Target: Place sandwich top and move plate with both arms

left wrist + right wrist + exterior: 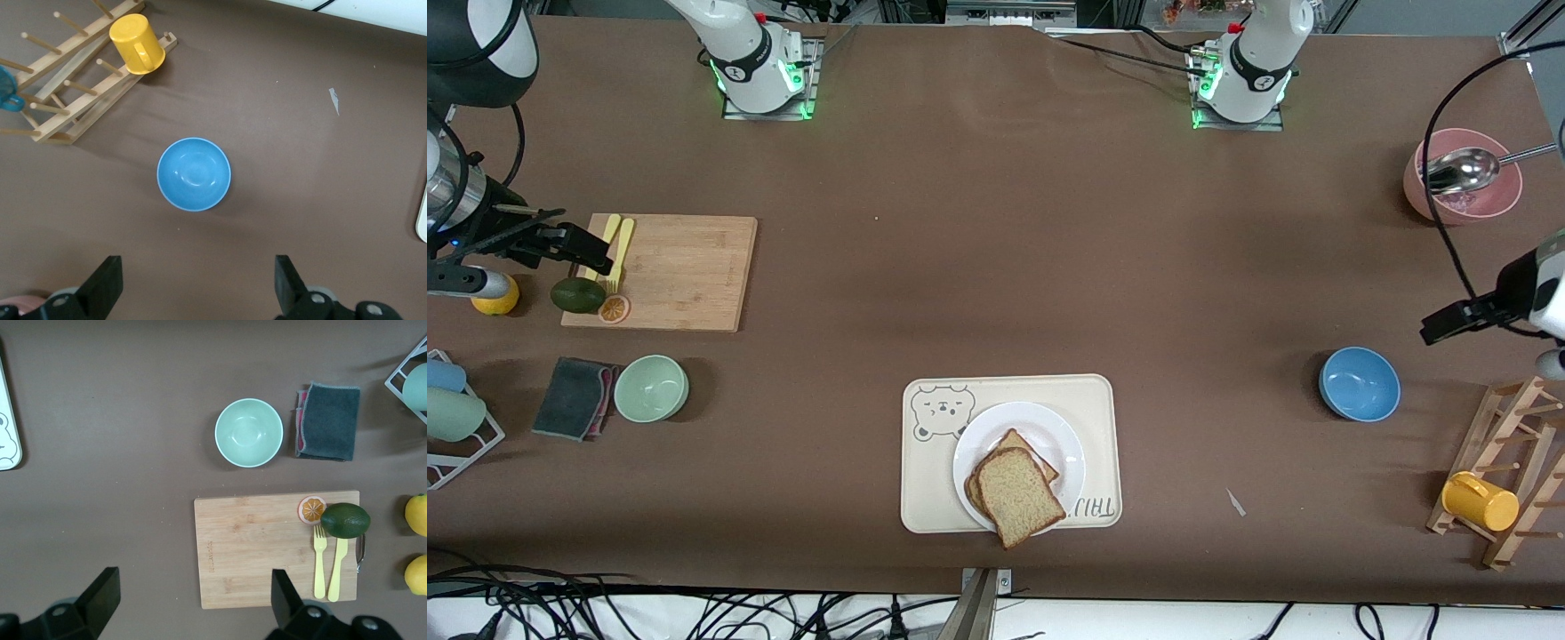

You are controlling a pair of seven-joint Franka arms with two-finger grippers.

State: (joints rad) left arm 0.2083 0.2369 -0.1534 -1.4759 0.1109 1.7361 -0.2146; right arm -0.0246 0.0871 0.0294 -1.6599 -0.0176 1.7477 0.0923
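From the front, one white plate [1018, 442] sits on one cream tray [1103, 427] and holds the stacked bread, with the sandwich top [1017, 494] as the upper slice. There are three bowls on the table, one blue bowl [1359, 383], one green bowl [650, 388] and one pink bowl. In the left wrist view, the left gripper [199, 288] hangs wide open over the table by the blue bowl, holding nothing. In the right wrist view, the right gripper [193, 603] hangs wide open over one cutting board [260, 550], holding nothing.

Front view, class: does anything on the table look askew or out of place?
Yes. The top bread slice sits skewed on the stack, its corner overhanging the white plate rim onto the cream tray. A small pale scrap also lies loose on the brown table.
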